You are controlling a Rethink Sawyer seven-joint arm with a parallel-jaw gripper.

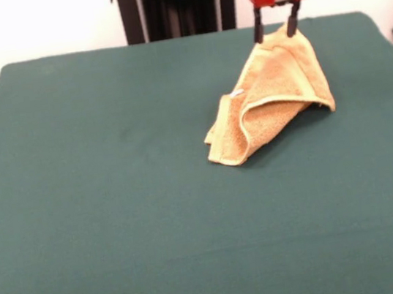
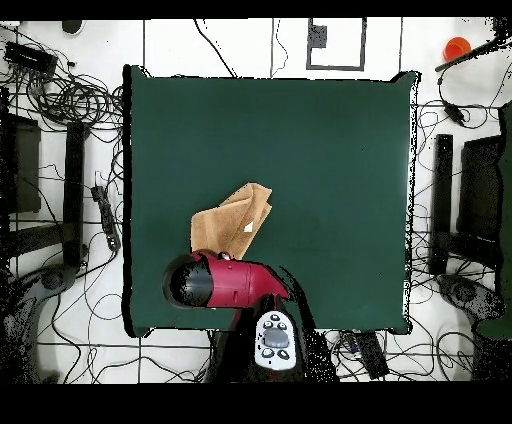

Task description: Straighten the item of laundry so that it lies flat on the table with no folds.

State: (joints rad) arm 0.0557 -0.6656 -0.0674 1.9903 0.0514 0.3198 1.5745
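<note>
The golden-orange towel (image 1: 277, 94) is at the far right of the green table (image 1: 116, 203), bunched and folded. One part is lifted into a peak; the rest drapes down to the cloth, with a small white label (image 1: 237, 94) on its left side. My gripper (image 1: 276, 34) is at that peak with a finger on each side, open around the towel. In the overhead view the towel (image 2: 235, 218) lies just beyond the red arm head (image 2: 215, 281), which hides the gripper.
The table (image 2: 330, 150) is much larger than the towel. The black pedestal (image 1: 175, 2) stands behind the far edge. Cables and equipment (image 2: 60, 100) lie on the floor around the table.
</note>
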